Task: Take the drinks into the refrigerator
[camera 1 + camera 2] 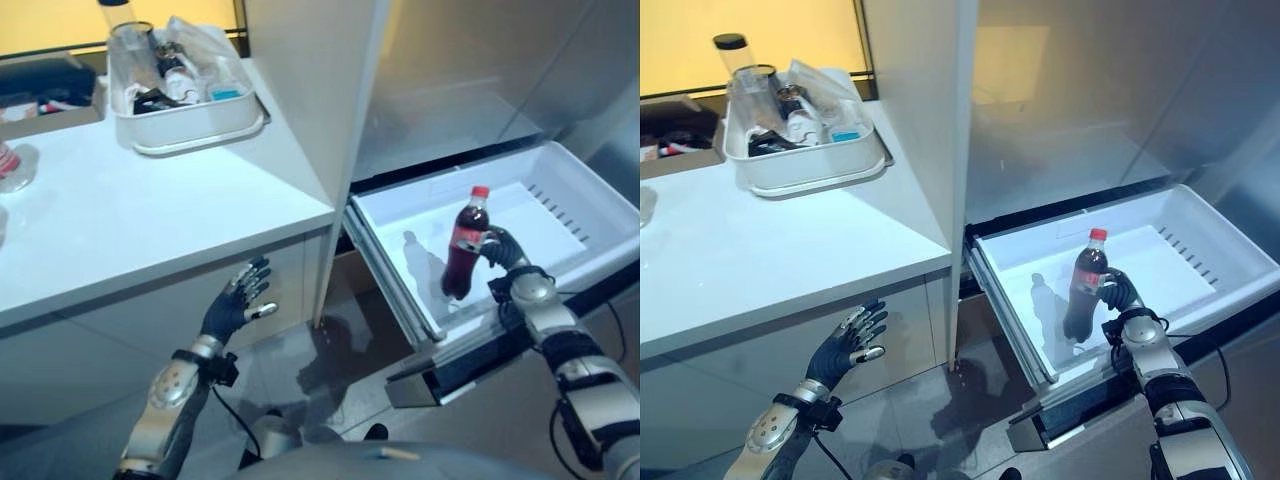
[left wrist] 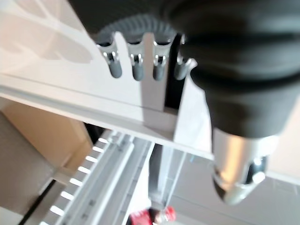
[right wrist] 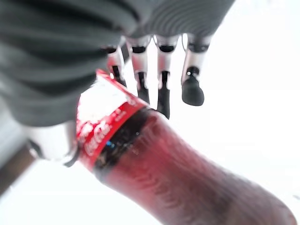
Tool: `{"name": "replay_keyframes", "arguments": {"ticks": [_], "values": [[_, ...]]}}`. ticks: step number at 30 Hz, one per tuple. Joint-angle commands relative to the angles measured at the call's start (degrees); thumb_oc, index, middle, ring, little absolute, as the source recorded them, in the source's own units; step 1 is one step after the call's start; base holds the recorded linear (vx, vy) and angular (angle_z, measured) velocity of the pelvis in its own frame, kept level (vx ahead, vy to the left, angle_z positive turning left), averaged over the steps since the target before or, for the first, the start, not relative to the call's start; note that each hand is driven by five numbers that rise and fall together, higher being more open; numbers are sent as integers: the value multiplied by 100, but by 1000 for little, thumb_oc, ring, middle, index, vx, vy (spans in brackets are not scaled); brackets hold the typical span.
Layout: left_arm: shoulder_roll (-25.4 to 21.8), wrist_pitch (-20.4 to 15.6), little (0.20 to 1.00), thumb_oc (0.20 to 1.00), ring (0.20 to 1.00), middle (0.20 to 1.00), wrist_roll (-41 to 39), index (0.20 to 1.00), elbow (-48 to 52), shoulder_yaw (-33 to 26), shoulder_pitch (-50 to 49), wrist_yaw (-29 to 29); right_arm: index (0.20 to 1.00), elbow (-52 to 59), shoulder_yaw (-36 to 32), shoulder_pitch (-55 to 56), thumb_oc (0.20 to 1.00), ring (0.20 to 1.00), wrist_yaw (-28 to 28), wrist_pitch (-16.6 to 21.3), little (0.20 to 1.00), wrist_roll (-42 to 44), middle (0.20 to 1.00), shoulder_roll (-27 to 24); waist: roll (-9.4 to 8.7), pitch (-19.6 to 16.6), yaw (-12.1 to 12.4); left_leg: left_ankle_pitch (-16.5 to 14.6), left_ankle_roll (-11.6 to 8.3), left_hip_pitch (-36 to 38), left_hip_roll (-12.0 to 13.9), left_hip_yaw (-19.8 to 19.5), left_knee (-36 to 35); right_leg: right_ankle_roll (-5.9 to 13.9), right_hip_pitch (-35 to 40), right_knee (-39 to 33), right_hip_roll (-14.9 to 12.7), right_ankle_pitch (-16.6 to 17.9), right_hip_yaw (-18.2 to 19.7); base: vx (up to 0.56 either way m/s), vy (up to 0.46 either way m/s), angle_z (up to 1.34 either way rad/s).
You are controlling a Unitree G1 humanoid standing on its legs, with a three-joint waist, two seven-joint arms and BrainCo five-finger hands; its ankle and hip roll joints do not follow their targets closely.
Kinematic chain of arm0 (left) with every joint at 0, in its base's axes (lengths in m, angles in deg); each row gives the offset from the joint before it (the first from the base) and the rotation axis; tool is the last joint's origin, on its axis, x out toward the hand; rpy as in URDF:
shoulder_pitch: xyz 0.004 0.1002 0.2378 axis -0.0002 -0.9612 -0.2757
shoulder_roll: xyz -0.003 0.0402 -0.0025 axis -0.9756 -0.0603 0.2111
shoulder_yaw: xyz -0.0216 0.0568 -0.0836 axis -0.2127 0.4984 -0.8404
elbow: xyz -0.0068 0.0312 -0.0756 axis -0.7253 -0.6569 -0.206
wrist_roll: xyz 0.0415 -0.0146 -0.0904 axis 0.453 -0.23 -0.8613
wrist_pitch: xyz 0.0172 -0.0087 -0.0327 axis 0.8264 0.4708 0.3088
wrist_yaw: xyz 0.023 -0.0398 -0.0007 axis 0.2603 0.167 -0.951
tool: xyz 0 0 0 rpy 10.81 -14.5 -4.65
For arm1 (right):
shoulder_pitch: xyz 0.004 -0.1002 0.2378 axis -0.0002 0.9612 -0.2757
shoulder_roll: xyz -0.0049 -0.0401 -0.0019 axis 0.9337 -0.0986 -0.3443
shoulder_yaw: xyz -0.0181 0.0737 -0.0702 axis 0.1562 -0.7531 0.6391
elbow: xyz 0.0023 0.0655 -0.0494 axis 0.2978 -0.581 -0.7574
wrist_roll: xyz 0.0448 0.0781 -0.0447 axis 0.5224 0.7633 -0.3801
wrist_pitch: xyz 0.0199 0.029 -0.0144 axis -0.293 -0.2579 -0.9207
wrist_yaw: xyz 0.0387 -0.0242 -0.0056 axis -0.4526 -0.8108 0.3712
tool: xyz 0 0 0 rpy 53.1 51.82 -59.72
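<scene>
Holding the cola bottle (image 1: 465,245) upright in the refrigerator drawer (image 1: 560,190), my right robot hand (image 1: 503,250) grips it; left robot hand (image 1: 236,303) hangs open below the worktop (image 1: 130,230)

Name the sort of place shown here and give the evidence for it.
Probably a home kitchen: a white counter, a pulled-out white refrigerator drawer where the right hand holds a cola bottle, and a tub of kitchen items.

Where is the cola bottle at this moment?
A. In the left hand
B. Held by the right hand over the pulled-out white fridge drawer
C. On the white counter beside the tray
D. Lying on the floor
B: the right hand grips the cola bottle, tilted, inside the open drawer.
</scene>
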Motion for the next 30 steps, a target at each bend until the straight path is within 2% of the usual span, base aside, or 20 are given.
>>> {"name": "replay_keyframes", "arguments": {"ticks": [1, 4, 6, 7, 8, 10, 13, 14, 17, 18, 19, 22, 24, 27, 28, 29, 30], "values": [[-159, -364, 1000, 1000, 1000, 1000, -98, 1000, 801, 105, 167, -77, 200, -49, 212, -907, 200, 200, -176, 212, 200, -203, 200, -85, -248, 86, 143, 127, 297, -341, -416, -125, -154, 191, 472, 269, -6, -464, 3, 30, 51, 30], [-140, -365, 1000, 1000, 1000, 1000, 2, 1000, 818, 150, 337, -103, 200, -253, 798, -793, 200, 200, 25, 148, 200, -1187, 200, 196, -288, 108, 333, 145, 345, -427, -519, -368, -154, 220, 510, 328, -121, -511, -231, 46, 46, 38], [-135, -364, 1000, 1000, 1000, 1000, 30, 1000, 802, 174, 387, -89, 200, -399, 856, -754, 200, 200, 54, 108, 200, -1287, 200, 349, -305, 95, 361, 138, 358, -433, -551, -442, -154, 227, 555, 333, -150, -530, -324, 55, 29, 52], [-125, -384, 1000, 1000, 1000, 1000, 103, 1000, 793, 201, 480, -80, 200, -626, 979, -670, 200, 200, 141, 83, 200, -1444, 200, 700, -319, 70, 471, 121, 377, -428, -591, -548, -154, 237, 604, 346, -192, -554, -434, 37, 29, 47], [-129, -385, 1000, 1000, 1000, 1000, 104, 1000, 792, 200, 480, -81, 200, -634, 978, -673, 200, 200, 137, 87, 200, -1446, 200, 707, -325, 70, 464, 122, 377, -430, -593, -554, -154, 238, 606, 345, -193, -556, -440, 61, 42, 40], [-149, -370, 1000, 1000, 1000, 1000, 214, 1000, 797, 268, 650, -86, 200, -937, 1035, -548, 200, 200, 172, 58, 200, -1460, 200, 1205, -344, 29, 584, 99, 403, -431, -642, -664, -154, 256, 641, 397, -265, -587, -562, 38, 28, 23], [-168, -371, 1000, 1000, 1000, 1000, 206, 1000, 846, 285, 691, -90, 200, -1066, 1107, -519, 200, 200, 203, 69, 200, -1462, 200, 1425, -360, 5, 646, 91, 411, -433, -672, -698, -154, 259, 644, 421, -302, -590, -595, 39, 33, 10], [-189, -379, 1000, 1000, 1000, 1000, 224, 1000, 863, 298, 711, -104, 1000, -1099, 994, -451, 1000, 1000, 209, 89, 1000, -1234, 1000, 1503, -361, -20, 698, 89, 414, -429, -691, -747, -154, 267, 665, 424, -338, -591, -639, 34, 27, 2], [-193, -383, 1000, 1000, 1000, 1000, 224, 1000, 851, 297, 710, -129, 1000, -1067, 777, -360, 1000, 1000, 147, 107, 1000, -955, 1000, 1483, -364, -42, 715, 88, 417, -419, -706, -781, -154, 273, 682, 439, -360, -594, -679, 3, 21, 5], [-168, -376, 1000, 1000, 1000, 1000, 202, 1000, 804, 297, 720, -154, 1000, -985, 574, -256, 1000, 1000, 95, 145, 1000, -586, 1000, 1466, -355, -54, 704, 81, 426, -405, -714, -788, -154, 277, 697, 446, -376, -595, -693, -12, 42, 11], [-119, -376, 1000, 1000, 1000, 1000, 289, 1000, 710, 240, 722, -260, 1000, -663, -57, 60, 1000, 1000, -158, 238, 1000, 342, 1000, 1451, -330, -91, 588, 51, 449, -352, -727, -744, -154, 289, 705, 465, -394, -595, -665, -11, 42, 11], [-4, -358, 1000, 1000, 1000, 1000, 316, 1000, 553, 184, 701, -375, 1000, -74, -344, 371, 1000, 1000, -243, 310, 1000, 805, 1000, 1448, -308, -104, 504, 36, 458, -303, -720, -690, -154, 280, 692, 490, -399, -608, -605, -17, 25, -2], [102, -333, 1000, 1000, 1000, 1000, 436, 1000, 345, 122, 674, -478, 1000, 668, -591, 732, 1000, 1000, -318, 408, 1000, 1022, 1000, 1373, -272, -89, 353, 31, 459, -262, -709, -612, -154, 261, 680, 523, -402, -631, -556, -31, 16, -17], [185, -319, 1000, 1000, 1000, 1000, 566, 1000, 187, -85, 621, -599, 1000, 2117, -1260, 1666, 1000, 1000, -448, 660, 1000, 1792, 1000, 1343, -235, -78, 51, 10, 455, -214, -675, -473, -154, 245, 618, 567, -392, -640, -441, -30, 14, -11], [230, -300, 1000, 1000, 1000, 1000, 607, 1000, 113, -244, 545, -617, 1000, 2958, -1674, 2285, 1000, 1000, -402, 797, 1000, 2050, 1000, 1396, -216, -78, -145, -10, 450, -182, -656, -389, -154, 236, 602, 560, -376, -649, -361, -6, 10, -25], [228, -300, 1000, 1000, 1000, 1000, 608, 1000, 113, -237, 535, -617, 1000, 2992, -1678, 2318, 1000, 1000, -403, 780, 1000, 2046, 1000, 1400, -215, -89, -138, -11, 449, -180, -655, -387, -154, 235, 602, 561, -375, -650, -358, 2, -8, -24], [280, -277, 1000, 1000, 1000, 1000, 630, 1000, 71, -323, 512, -629, 1000, 3477, -1907, 2643, 1000, 1000, -365, 827, 1000, 2143, 1000, 1430, -203, -89, -255, -23, 444, -155, -644, -342, -154, 226, 582, 574, -356, -660, -295, 2, -35, -16]]}}
